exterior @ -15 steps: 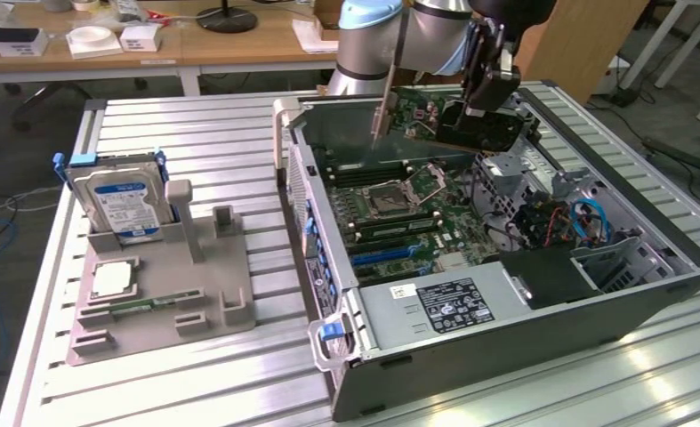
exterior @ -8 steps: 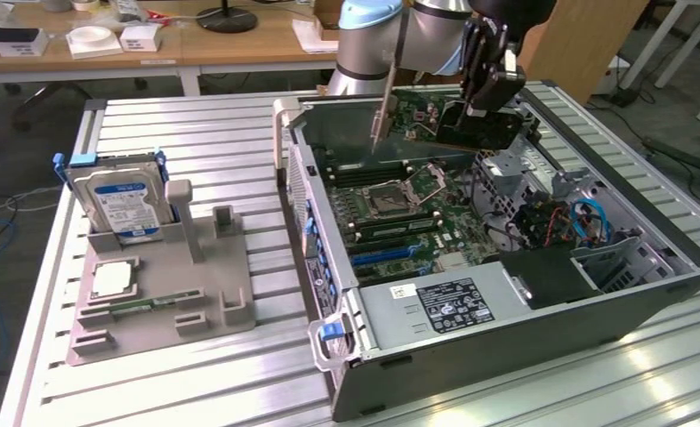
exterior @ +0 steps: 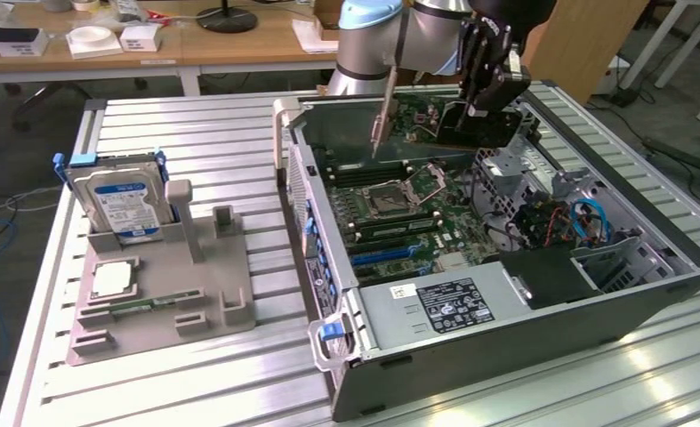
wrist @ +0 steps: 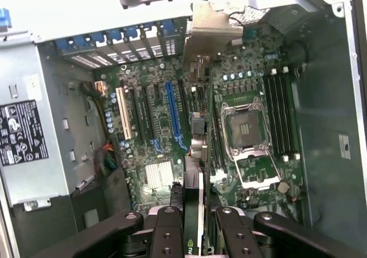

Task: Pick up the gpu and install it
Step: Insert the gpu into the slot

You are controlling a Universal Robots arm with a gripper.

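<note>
On the exterior view's left, a slatted metal table (exterior: 183, 124) carries one grey fixture (exterior: 225, 302). It holds three parts: one silver hard drive (exterior: 122, 203) standing upright at its far end, one square silver chip (exterior: 112, 278) lying flat nearer the camera, and one small green memory stick (exterior: 136, 305) lying just beside the chip.

In the middle stands one open computer case (exterior: 504, 347) with its motherboard (exterior: 403, 222) exposed. The board has one empty processor socket (exterior: 395, 197), and a single labelled power supply (exterior: 445, 302) sits at the case's near end.

Over the far end of the case, the one gripper (exterior: 486, 107) holds the single gpu (exterior: 433, 120) up above the motherboard. The card stands on edge, its broad green face turned toward the exterior camera. Its long axis runs across the case, with the metal bracket (exterior: 385, 116) at the end toward the exterior view's left and the gripped end toward the right.

From the wrist, the gpu (wrist: 195, 189) is seen edge-on as a narrow slab. It reaches away from the gripper (wrist: 198, 229) to its bracket (wrist: 209, 28), near the case wall with the row of blue latches (wrist: 123, 34). It lies over the motherboard (wrist: 155, 132), between one long blue slot (wrist: 172, 112) and the processor socket (wrist: 245, 129). The jaws pinch the card, with two black fingers (wrist: 167, 229) against its two faces.

At the exterior view's right, blue cables (exterior: 593, 222) loop inside the case.
</note>
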